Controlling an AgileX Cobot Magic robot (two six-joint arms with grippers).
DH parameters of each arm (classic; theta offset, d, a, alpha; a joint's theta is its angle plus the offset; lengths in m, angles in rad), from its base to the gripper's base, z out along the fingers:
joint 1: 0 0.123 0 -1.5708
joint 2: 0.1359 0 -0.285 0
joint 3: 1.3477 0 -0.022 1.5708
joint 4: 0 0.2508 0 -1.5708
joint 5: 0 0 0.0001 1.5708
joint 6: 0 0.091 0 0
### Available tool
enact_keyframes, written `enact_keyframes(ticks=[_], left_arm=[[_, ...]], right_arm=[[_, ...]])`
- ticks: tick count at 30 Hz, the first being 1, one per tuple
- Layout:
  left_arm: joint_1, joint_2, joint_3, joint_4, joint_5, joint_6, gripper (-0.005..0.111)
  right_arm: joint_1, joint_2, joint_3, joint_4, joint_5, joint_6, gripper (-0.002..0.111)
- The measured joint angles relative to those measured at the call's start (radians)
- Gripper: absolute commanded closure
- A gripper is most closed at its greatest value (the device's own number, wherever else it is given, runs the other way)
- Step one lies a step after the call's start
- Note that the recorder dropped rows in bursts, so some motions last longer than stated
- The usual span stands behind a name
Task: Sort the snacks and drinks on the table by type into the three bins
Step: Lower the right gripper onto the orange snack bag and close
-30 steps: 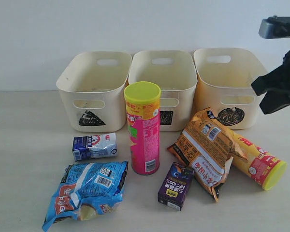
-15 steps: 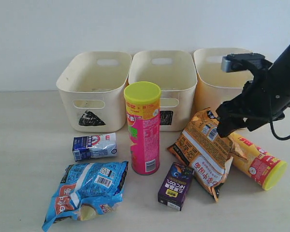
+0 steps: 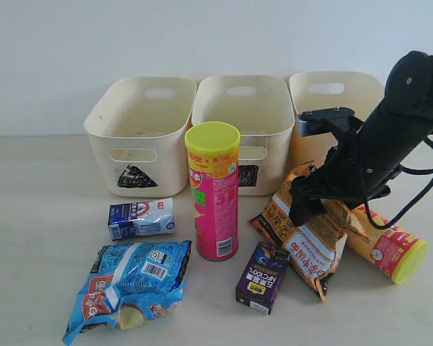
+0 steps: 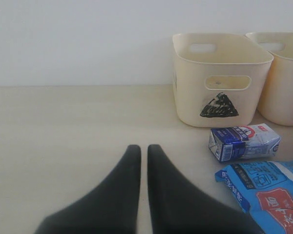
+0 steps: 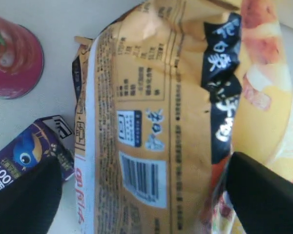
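- Exterior view: right jaws are down low on the orange-brown bag [image 3: 312,249]. It's lying on the table [image 3: 43,216], overlapping the tipped yellow-orange canister [image 3: 386,246]. The pink-red canister [image 3: 216,202] stands upright in front of the three bins [image 3: 252,108].
- Left wrist view: left jaws are pressed together over the table. The blue-and-white carton [image 4: 244,142] lies near the triangle bin [image 4: 219,68].
- Right wrist view: right jaws are spread wide with the orange-brown bag between them, and the dark purple carton [image 5: 19,156] is just beside it.

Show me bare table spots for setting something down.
Widest bare table: left of the triangle bin, blue-white carton and blue bag. Smaller patch: in front of the lying yellow canister. Crowded: between pink canister, purple carton and orange bag, under the right gripper.
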Motion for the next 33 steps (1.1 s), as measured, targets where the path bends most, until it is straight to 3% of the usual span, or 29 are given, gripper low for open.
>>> enact_keyframes(ticks=[21, 24, 29, 33], left_arm=[[0.0, 0.0, 0.0, 0.0, 0.0, 0.0, 0.103], [0.0, 0.0, 0.0, 0.0, 0.0, 0.0, 0.103], [0.0, 0.0, 0.0, 0.0, 0.0, 0.0, 0.103], [0.0, 0.0, 0.0, 0.0, 0.0, 0.0, 0.103]], right_arm=[[0.012, 0.119, -0.003, 0.038, -0.053, 0.0, 0.029], [0.012, 0.121, -0.007, 0.043, -0.055, 0.0, 0.048], [0.012, 0.121, -0.009, 0.048, -0.048, -0.004, 0.105], [0.012, 0.121, -0.011, 0.048, -0.046, -0.012, 0.108]])
